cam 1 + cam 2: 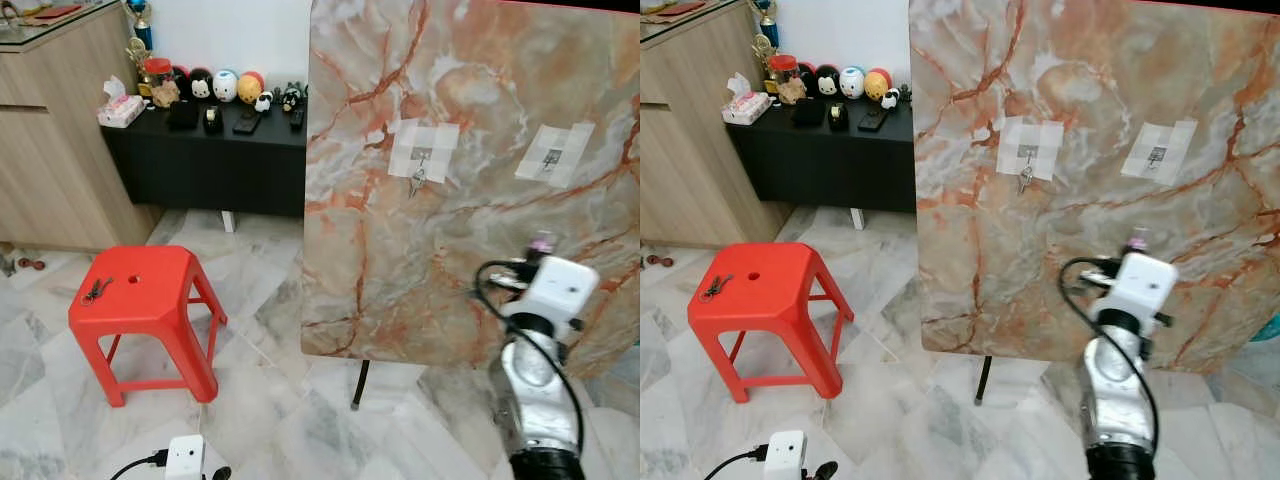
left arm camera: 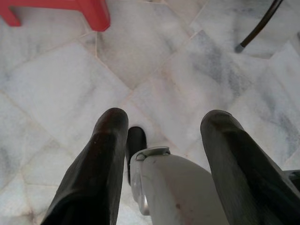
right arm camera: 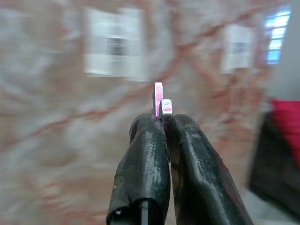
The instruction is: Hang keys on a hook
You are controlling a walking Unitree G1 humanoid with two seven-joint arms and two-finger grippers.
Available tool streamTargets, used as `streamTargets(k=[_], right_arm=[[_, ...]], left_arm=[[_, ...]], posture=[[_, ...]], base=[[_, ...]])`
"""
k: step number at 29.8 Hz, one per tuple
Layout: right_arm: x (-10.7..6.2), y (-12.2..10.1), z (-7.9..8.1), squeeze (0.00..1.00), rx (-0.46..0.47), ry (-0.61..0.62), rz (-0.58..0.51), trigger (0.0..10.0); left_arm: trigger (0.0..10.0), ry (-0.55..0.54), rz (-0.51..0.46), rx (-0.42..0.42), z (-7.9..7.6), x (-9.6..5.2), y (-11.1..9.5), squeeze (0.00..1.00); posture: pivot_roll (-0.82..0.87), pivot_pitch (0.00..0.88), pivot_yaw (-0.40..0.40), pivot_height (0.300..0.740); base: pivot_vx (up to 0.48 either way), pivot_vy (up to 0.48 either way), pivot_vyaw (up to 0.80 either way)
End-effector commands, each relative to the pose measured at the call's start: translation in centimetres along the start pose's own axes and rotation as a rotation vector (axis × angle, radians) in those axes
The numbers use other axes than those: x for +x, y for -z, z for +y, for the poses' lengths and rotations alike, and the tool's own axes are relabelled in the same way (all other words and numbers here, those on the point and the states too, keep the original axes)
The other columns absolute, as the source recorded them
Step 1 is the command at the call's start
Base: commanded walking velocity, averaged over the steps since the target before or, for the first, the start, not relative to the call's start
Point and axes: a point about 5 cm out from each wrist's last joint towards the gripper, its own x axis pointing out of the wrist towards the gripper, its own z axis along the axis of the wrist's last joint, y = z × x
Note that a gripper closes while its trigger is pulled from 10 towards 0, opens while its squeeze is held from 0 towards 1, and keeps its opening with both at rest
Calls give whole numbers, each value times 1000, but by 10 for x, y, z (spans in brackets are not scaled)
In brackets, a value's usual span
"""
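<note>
**Keys pinched in right gripper, empty hook ahead and to the upper right**

Keys (image 3: 159, 101) are sitting clamped between the closed fingers of the right gripper (image 3: 160, 123), a pink tag sticking up past the fingertips; in the left eye view that tag is showing just above the white wrist housing, low and right in the frame. The left gripper (image 2: 164, 124) is hanging idle at the bottom of the frame, its fingers spread apart over the floor (image 2: 56, 93) and holding nothing.

Beyond the right gripper, the marble board (image 1: 470, 230) is standing upright. Three taped patches are sitting in its upper half. The left patch (image 1: 422, 150) is already carrying a hanging set of keys (image 1: 417, 181). The middle patch (image 1: 554, 155) is holding a bare hook (image 1: 550, 158), which I judge to be the target. That hook is lying above and farther in than the held keys, nearly straight up the frame from them, so the right arm is clearly the nearer one. The coming move is looking like a reach up and forward.

Far left, a red stool (image 1: 140, 300) is bearing another small dark bunch (image 1: 96, 290).
</note>
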Motion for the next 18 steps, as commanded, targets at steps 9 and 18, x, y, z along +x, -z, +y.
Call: streamTargets(k=[9,18], right_arm=[[7,-9,-14,0,-119,133,-55,10000],[14,-21,-12,0,-178,172,-129,10000]], left_arm=[[10000,14,30,-18,-4,-1,7,0],[10000,22,31,-23,-4,-1,7,0]], posture=[[39,0,-77,740],[38,0,-74,740]], base=[[0,0,0],[0,0,0]])
